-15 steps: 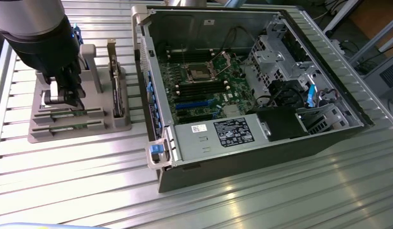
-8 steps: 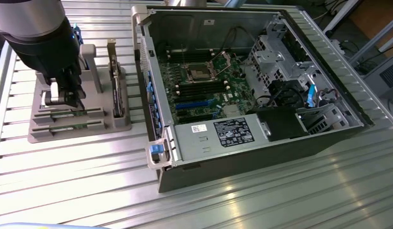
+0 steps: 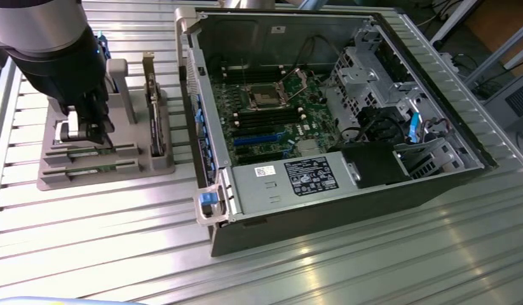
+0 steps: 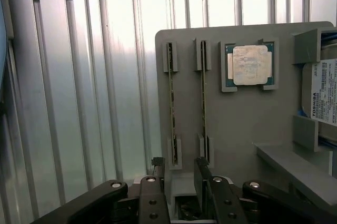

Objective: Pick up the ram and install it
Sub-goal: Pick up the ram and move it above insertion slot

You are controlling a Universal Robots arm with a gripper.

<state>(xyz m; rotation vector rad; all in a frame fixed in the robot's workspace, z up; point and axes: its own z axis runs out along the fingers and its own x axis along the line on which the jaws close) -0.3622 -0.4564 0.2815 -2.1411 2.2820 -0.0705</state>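
The gripper (image 4: 179, 164) is kept with fingers apart, nothing clamped, over the gray holder (image 3: 108, 180), at nine o'clock from the computer case (image 3: 329, 213). The ram (image 4: 171, 103) is stood on edge in the holder's slot.

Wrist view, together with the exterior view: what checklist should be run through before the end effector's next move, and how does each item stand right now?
1. End effector open and holding nothing: ok.
2. End effector above the gray holder: ok.
3. Both memory sticks standing on edge in the holder's slots: ok.
4. Fingers lined up around one stick alone: cannot tell.
5. Processor and hard drive apart from the end effector: ok.
6. Computer case open, with the motherboard exposed: ok.
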